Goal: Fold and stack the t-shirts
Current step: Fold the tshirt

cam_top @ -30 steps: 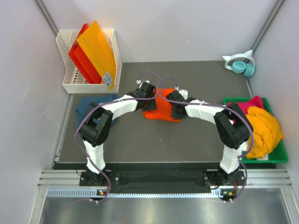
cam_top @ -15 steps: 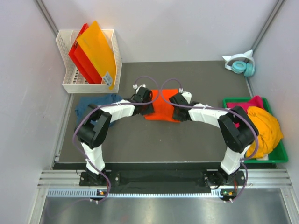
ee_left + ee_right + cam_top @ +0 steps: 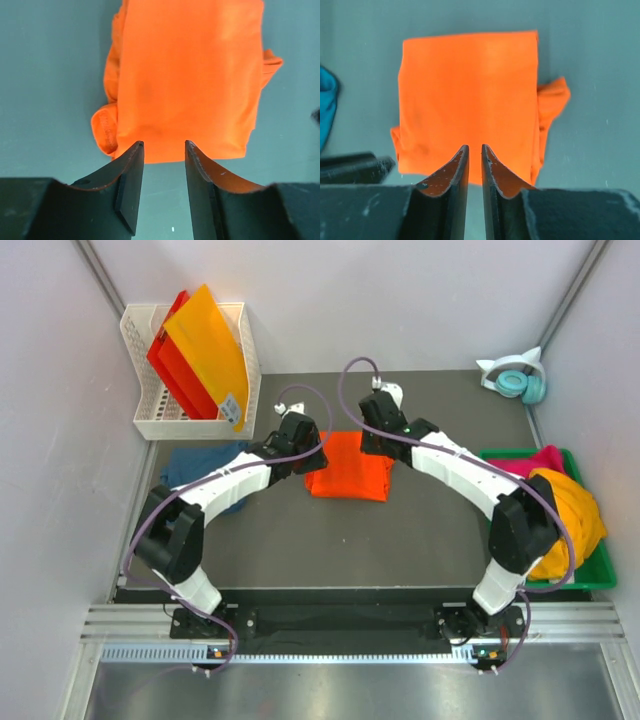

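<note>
Orange t-shirt lies folded at the centre of the bench. Left claw, at its 9 o'clock edge, gapes empty. Right claw, at 1 o'clock, is barely parted and grasps nothing.

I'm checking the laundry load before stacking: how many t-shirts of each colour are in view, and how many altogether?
Bright orange t-shirt, folded on the table: 1
Teal-blue t-shirt, on the table: 1
Magenta t-shirt, in the green bin: 1
Yellow-orange t-shirt, in the bin: 1
Total: 4 in view; the bin may hide more.
</note>
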